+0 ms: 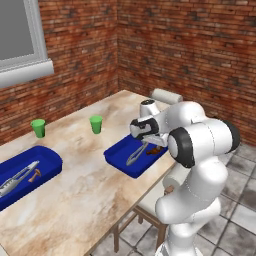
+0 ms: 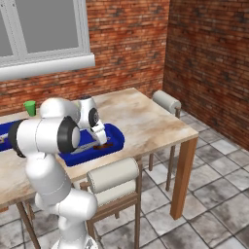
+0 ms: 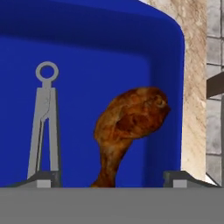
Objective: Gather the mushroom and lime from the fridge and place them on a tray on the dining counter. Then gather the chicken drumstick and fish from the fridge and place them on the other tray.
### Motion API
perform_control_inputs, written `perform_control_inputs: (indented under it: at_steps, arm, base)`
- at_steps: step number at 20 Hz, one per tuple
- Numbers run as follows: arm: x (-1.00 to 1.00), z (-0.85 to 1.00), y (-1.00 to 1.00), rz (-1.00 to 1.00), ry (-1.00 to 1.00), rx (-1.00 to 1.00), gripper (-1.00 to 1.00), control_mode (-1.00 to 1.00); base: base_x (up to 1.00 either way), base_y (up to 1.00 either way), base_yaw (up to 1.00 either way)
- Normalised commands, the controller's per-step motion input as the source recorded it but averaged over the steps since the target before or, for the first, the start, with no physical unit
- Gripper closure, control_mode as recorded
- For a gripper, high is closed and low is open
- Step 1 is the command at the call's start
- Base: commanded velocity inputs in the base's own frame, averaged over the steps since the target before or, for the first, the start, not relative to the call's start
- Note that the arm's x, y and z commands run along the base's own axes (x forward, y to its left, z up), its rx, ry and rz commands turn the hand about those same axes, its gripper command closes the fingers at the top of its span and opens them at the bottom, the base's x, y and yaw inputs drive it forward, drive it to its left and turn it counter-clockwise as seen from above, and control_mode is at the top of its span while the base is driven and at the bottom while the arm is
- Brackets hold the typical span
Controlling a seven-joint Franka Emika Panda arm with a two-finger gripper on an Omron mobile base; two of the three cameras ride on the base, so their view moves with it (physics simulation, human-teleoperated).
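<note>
**Drumstick sits in the near tray, gripper spread right over it**

Brick-walled dining corner, beige marbled dining counter (image 1: 85, 175) with a chair tucked in below the arm. Your gripper (image 3: 113, 178) hangs just over the other tray (image 3: 109, 52), and in the hand view the two fingertips stand wide apart with nothing pinched between them.

The chicken drumstick (image 3: 131, 127) lies flat on the tray floor directly ahead of the fingers, between them. The fat meaty end points away from the hand, tipped a bit toward the tray's right wall; the thin bone end points back at you and runs under the bottom edge of the hand view. So the long axis goes roughly along your line of sight, slightly skewed.

My guess on handling: light, fairly stiff, lumpy, skin probably a bit slick. If you need to regrip, take the thick part across its width, since the shank looks easy to squirt out of.

Metal tongs (image 3: 45, 127) lie just left of the drumstick, ring end away from you, not touching it. Keep the left finger off them.

The first tray (image 1: 30, 170) sits well off to the side, with the mushroom (image 1: 35, 175) in it.
</note>
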Motion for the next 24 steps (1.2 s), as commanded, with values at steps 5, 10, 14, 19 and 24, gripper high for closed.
perform_control_inputs:
  at_steps: [5, 10, 14, 19, 24]
  arm:
    - [0.00, 0.09, 0.01, 0.00, 0.00, 0.04, -1.00, -1.00]
    - [-0.40, 0.50, 0.06, 0.00, 0.01, 0.04, -1.00, -1.00]
    - [-0.99, 0.38, 0.00, 0.02, 0.00, 0.00, -1.00, -1.00]
    - [-1.00, 0.37, 0.00, 0.10, 0.00, -0.01, -1.00, -1.00]
    - [-0.84, 0.49, 0.00, 0.17, 0.02, 0.00, -1.00, -1.00]
  base:
    - [0.00, 0.00, 0.00]
    - [0.00, 0.00, 0.00]
    - [0.00, 0.00, 0.00]
    - [0.00, 0.00, 0.00]
    - [0.00, 0.00, 0.00]
